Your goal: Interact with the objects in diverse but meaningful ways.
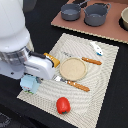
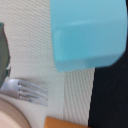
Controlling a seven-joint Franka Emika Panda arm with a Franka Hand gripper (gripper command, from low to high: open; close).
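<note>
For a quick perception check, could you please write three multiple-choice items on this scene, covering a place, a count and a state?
1. How many grey pots stand on the board? A one; B two; C four.
2. The plate is: A bare; B holding a pot; C lying on the board.
3. The tomato lies: A on the plate; B in a pot; C on the mat.

Answers:
1. B, as two pots show side by side.
2. A, as nothing lies on it.
3. C, as it rests on the mat, apart from the plate.
</note>
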